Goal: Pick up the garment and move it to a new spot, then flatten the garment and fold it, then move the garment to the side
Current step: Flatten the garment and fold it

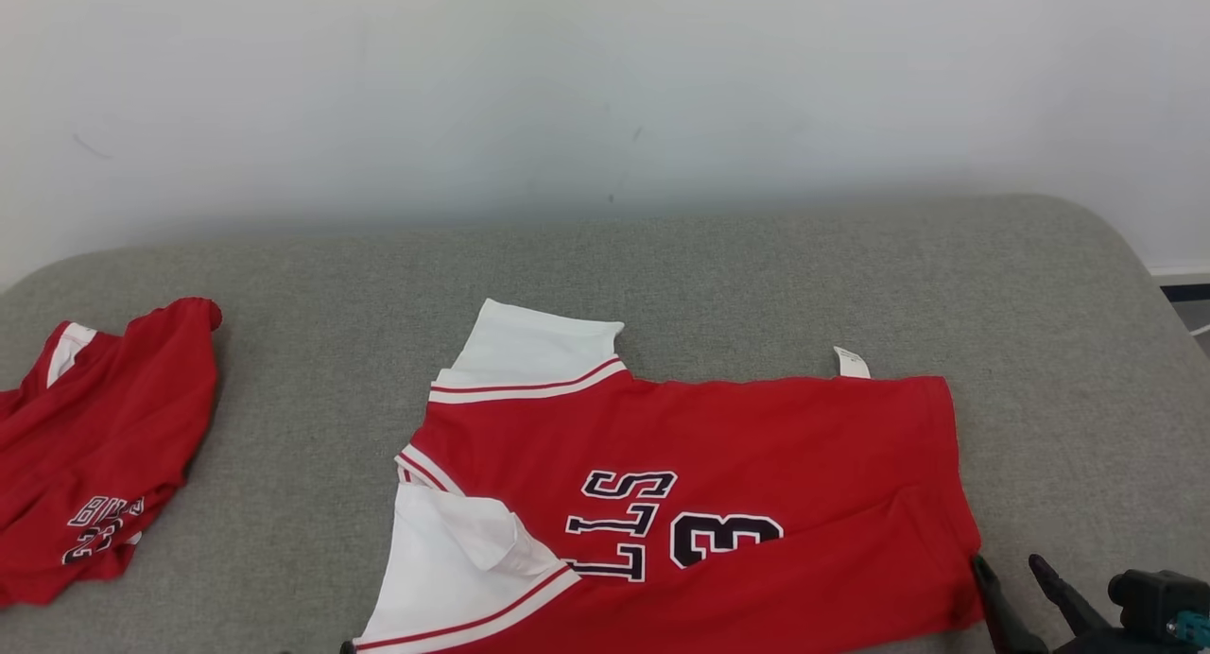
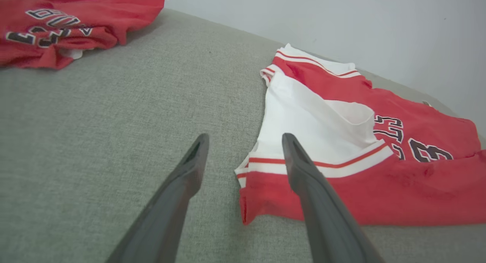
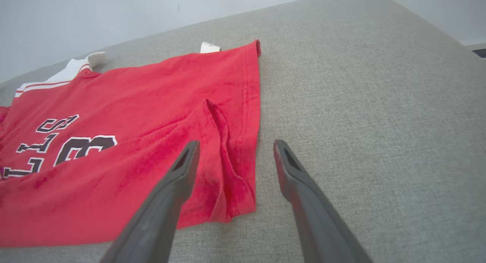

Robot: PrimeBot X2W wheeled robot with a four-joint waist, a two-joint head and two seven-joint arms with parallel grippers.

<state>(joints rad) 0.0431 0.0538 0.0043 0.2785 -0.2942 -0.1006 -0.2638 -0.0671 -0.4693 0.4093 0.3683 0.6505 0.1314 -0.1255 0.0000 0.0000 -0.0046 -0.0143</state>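
The garment [image 1: 718, 484] is a red jersey with white sleeves and dark lettering, spread flat on the grey cushion with its front edge cut off by the head view's bottom edge. My left gripper [image 2: 246, 138] is open at the garment's sleeve corner [image 2: 265, 168], one finger over the white and red cuff, the other over bare cushion. Over the hem corner [image 3: 228, 194] at the opposite end, my right gripper [image 3: 236, 143] is also open and holds nothing. In the head view the right gripper [image 1: 1009, 563] stands at the lower right, beside the hem.
A second red garment [image 1: 95, 446] lies crumpled at the cushion's left end, also seen in the left wrist view [image 2: 68, 23]. The grey cushion [image 1: 662, 257] runs back to a white wall [image 1: 605, 87]. Its right edge curves down near the floor [image 1: 1186, 300].
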